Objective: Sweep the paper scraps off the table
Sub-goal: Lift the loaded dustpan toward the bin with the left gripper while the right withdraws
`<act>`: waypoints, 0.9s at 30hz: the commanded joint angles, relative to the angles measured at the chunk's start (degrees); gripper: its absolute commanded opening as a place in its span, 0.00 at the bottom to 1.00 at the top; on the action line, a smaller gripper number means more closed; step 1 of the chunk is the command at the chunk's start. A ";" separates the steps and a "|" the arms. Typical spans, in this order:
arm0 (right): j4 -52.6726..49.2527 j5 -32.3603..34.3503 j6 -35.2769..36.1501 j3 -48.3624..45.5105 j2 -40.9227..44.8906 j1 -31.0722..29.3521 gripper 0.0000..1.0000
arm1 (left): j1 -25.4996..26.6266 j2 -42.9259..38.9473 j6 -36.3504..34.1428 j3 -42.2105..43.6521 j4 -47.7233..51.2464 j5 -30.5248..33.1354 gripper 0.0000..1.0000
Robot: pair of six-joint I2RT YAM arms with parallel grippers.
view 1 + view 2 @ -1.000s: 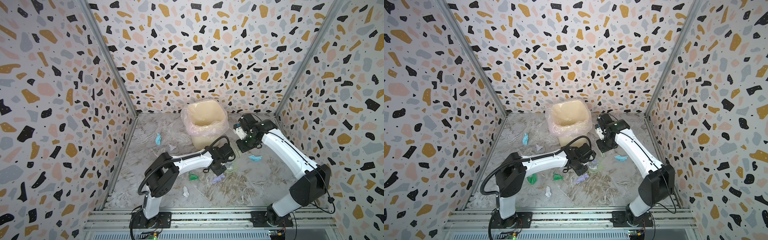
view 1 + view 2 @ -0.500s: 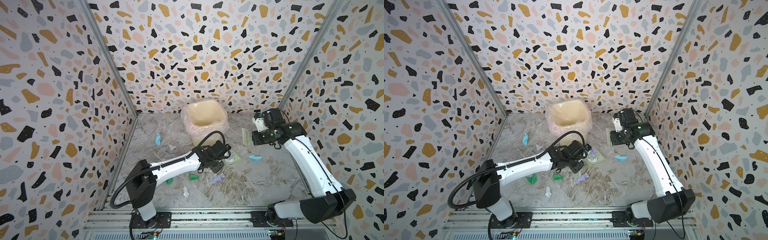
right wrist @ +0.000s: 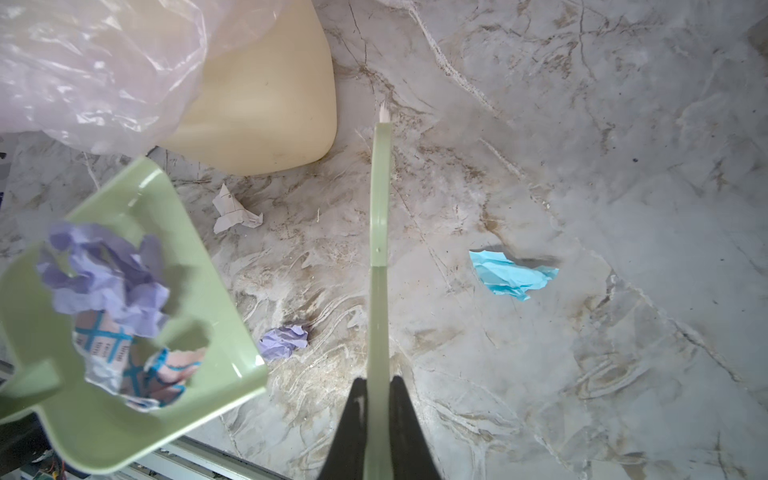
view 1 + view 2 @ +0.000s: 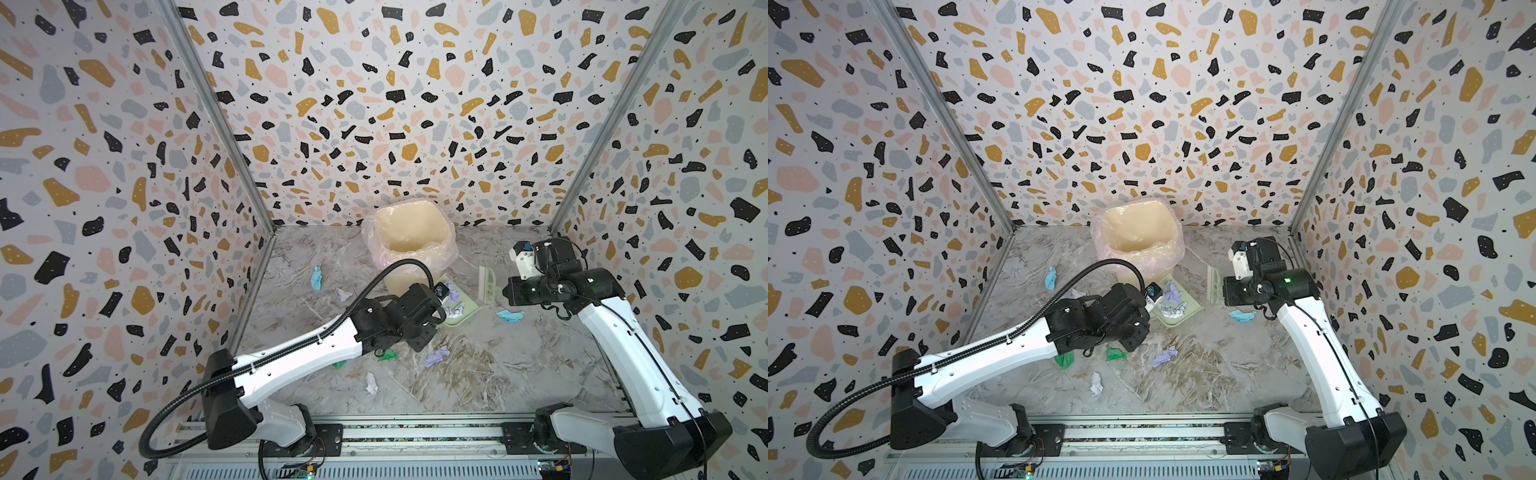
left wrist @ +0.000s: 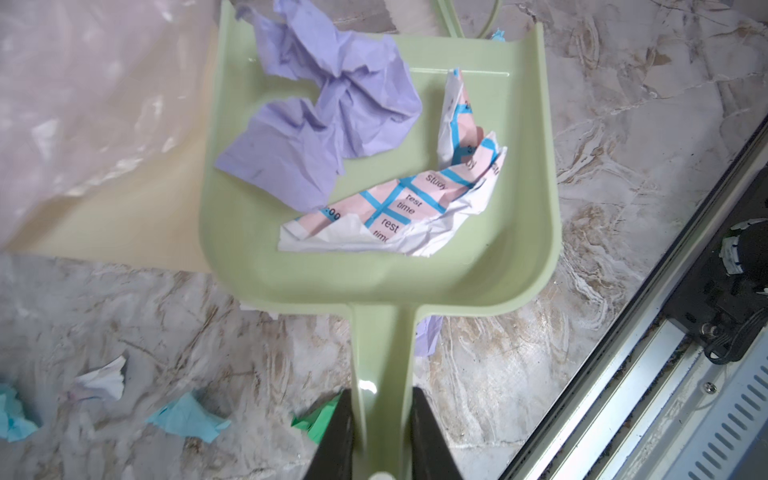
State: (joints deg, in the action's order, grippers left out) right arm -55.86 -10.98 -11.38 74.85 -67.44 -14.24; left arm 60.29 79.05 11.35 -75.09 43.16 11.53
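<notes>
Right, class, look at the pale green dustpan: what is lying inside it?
Inside the dustpan lie a crumpled lilac scrap and a white printed scrap with pink and blue squares. Whatever lies beneath those two is covered and cannot be seen.

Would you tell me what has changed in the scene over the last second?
The right gripper drew the brush rightward, away from the dustpan. The left gripper carried the dustpan, holding two scraps, slightly toward the bin. Both grips held; the bin and loose scraps on the table stayed put.
</notes>
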 commanded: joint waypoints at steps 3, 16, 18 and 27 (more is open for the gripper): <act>1.46 -3.39 -1.96 -2.52 3.91 0.66 0.00 | 0.26 -4.05 4.14 -4.44 8.68 6.04 0.00; 0.79 -7.26 -3.03 -2.55 6.20 1.41 0.00 | -2.29 -6.92 6.38 -13.68 18.27 13.23 0.00; 0.51 -7.61 -3.46 -2.20 6.32 1.41 0.00 | -4.35 -6.22 5.73 -15.31 19.38 13.80 0.00; 0.09 -9.84 -5.33 -4.48 9.29 1.41 0.00 | -19.18 -2.93 1.01 -22.00 20.11 11.94 0.00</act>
State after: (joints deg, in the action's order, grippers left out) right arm -55.29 -19.38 -15.62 71.07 -60.18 -13.02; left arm 44.36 75.42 15.16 -95.02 62.70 23.38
